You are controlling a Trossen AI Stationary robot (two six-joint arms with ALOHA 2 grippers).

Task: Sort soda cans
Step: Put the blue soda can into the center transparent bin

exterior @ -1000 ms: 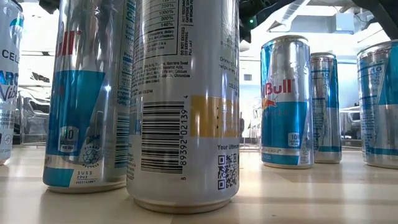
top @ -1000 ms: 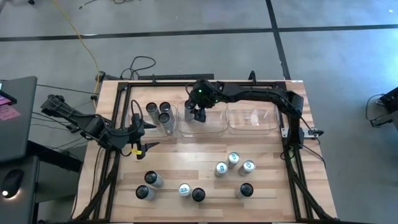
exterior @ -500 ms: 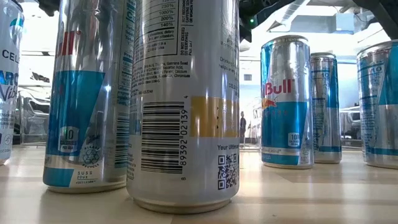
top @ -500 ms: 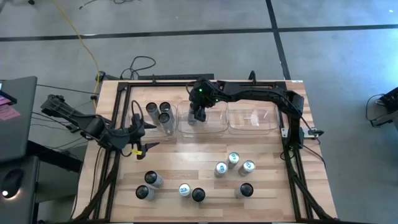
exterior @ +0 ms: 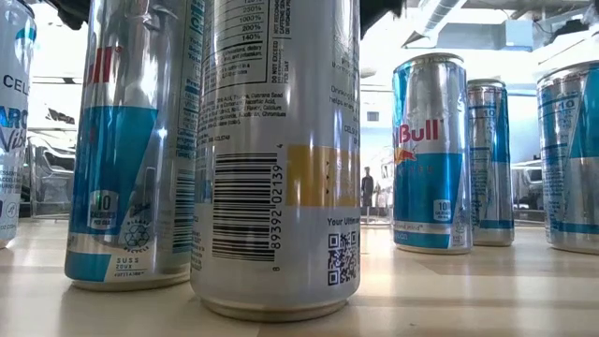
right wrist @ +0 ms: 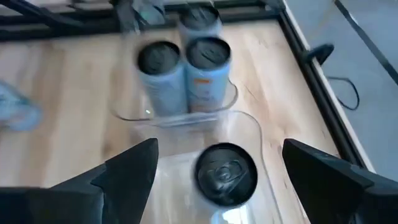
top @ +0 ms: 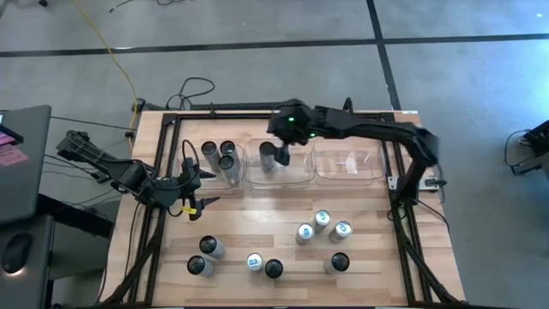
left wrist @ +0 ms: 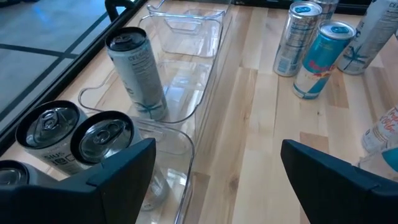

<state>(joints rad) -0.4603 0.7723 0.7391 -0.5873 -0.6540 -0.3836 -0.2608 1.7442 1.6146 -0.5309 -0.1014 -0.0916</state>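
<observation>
Right claw (top: 283,156) fingers spread wide, empty, above can (top: 268,153) in middle bin (top: 300,176), left claw (top: 199,187) open.

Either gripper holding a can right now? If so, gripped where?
Nothing is held. The right gripper is open above the can standing in the middle bin; the left gripper is open and empty.

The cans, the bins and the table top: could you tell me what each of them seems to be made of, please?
The cans: thin metal, probably aluminium, with shiny printed sides, pull-tab tops and mirror-like reflections. The bins: clear glossy plastic, it seems; the wood shows straight through the walls and only the rims catch light. The table top: pale wood or a wood-look laminate, matte, laid in grained planks.
</observation>
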